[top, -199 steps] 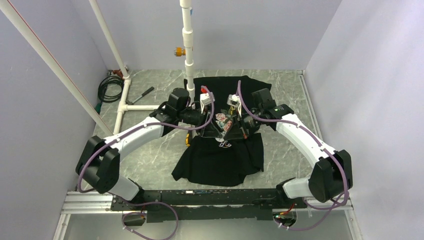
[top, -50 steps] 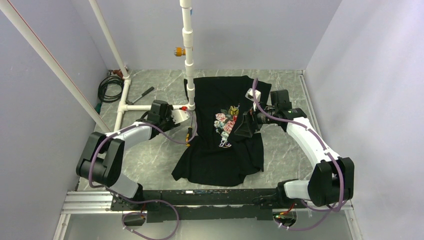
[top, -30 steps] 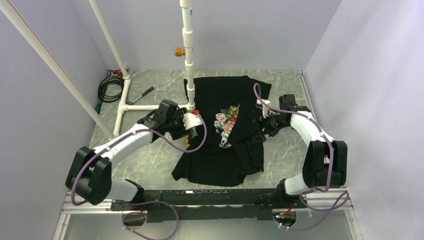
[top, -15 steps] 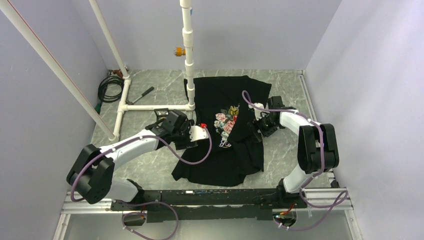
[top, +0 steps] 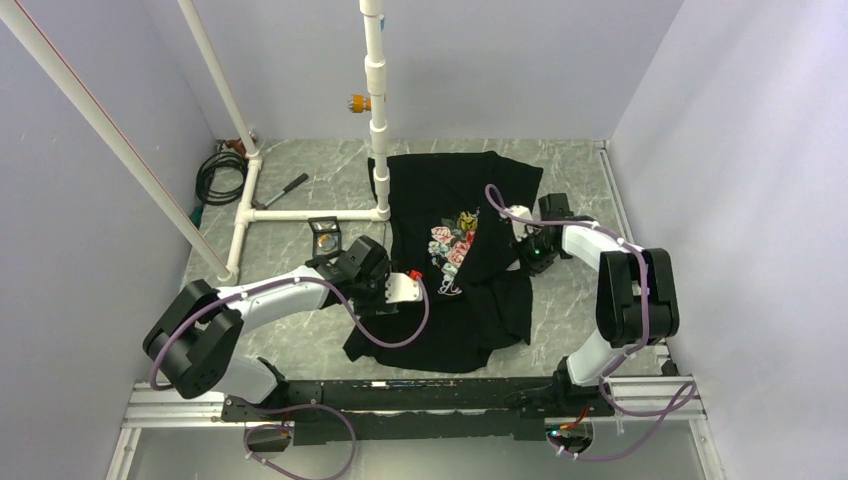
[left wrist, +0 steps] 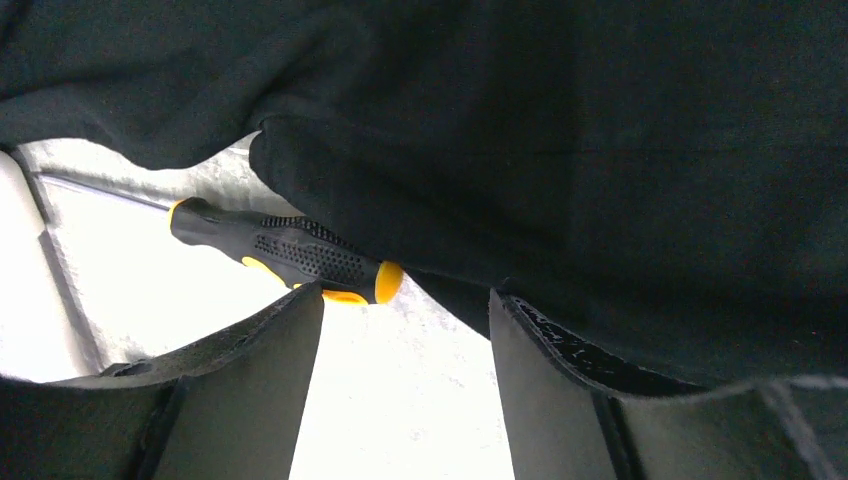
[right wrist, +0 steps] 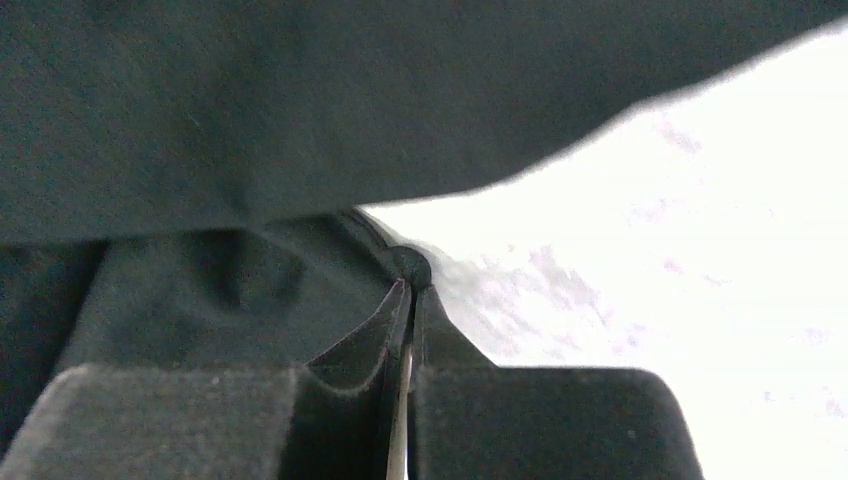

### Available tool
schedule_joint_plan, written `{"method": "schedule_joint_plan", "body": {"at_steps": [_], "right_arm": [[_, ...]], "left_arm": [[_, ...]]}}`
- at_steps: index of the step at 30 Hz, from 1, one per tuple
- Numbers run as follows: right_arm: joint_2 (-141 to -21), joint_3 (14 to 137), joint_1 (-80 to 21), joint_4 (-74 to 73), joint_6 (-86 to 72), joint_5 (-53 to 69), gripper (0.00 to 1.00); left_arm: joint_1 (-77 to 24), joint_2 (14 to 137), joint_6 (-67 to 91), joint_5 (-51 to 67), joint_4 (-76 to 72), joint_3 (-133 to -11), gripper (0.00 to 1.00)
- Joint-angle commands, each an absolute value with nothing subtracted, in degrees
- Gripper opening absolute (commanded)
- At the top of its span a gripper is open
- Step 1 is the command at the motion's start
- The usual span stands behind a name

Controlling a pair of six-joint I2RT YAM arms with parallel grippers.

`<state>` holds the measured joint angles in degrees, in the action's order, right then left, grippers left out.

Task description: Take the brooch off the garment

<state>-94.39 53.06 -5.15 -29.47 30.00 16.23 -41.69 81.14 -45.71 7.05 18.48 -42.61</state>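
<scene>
The black T-shirt garment (top: 440,320) lies flat on the table with its rose print (top: 449,246) facing up. The small grey and yellow brooch (top: 467,221) sits just above the print's upper right. My left gripper (top: 400,292) is low at the shirt's left edge, well apart from the brooch. In the left wrist view it (left wrist: 405,295) is open and empty over bare table, the shirt (left wrist: 600,150) just ahead. My right gripper (top: 530,258) is at the shirt's right edge. In the right wrist view it (right wrist: 408,285) is shut, with a fold of the shirt's hem (right wrist: 410,266) at its tips.
A screwdriver with a black and yellow handle (left wrist: 290,255) lies half under the shirt's left edge. A white pipe frame (top: 378,110) stands at the back. A black cable coil (top: 215,175), a hand tool (top: 285,190) and a small black loupe (top: 325,236) lie at the left.
Both grippers have left the print area. The left one has swung out left, then come down to the shirt's left edge. The right one has drawn back to the right edge.
</scene>
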Motion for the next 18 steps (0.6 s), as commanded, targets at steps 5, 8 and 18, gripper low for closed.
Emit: {"method": "schedule_joint_plan", "body": {"at_steps": [5,8,18], "right_arm": [[-88.86,49.23,7.83,-38.68,43.39,8.81,0.00],[-87.21,48.49,12.95,-40.18,47.71,6.65,0.00],[-88.03,53.34,31.34,-43.43,61.62,1.80,0.00]], "left_arm": [[-44.47,85.41,-48.93,6.00,19.85,-42.62,0.66],[-44.61,86.72,-50.20,4.89,20.05,-41.77,0.64],[-44.13,85.33,-52.93,3.60,22.13,-38.32,0.62]]}}
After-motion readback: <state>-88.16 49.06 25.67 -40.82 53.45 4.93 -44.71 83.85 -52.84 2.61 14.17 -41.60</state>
